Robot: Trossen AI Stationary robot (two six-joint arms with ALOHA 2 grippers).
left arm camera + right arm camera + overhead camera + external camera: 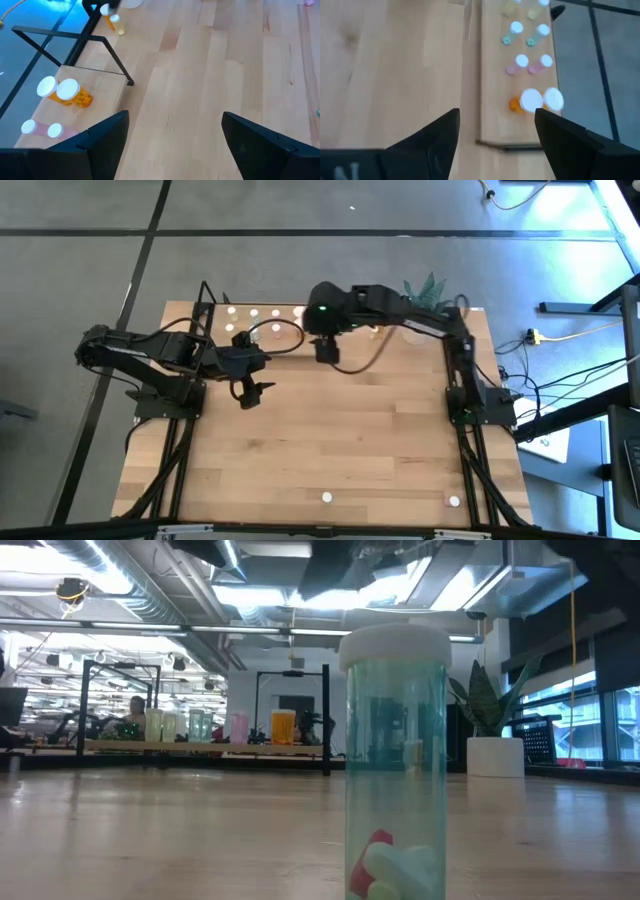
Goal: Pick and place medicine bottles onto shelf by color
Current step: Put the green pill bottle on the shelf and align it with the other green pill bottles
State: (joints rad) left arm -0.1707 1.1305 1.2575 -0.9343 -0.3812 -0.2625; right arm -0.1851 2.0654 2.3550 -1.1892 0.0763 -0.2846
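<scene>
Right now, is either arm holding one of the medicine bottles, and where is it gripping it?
Nothing is held. The left gripper and the right gripper both stand open with only bare wood between their fingers.

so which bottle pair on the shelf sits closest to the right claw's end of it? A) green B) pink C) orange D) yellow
C, in the right wrist view the two orange bottles stand nearest the shelf end, with pink, then green beyond.
</scene>
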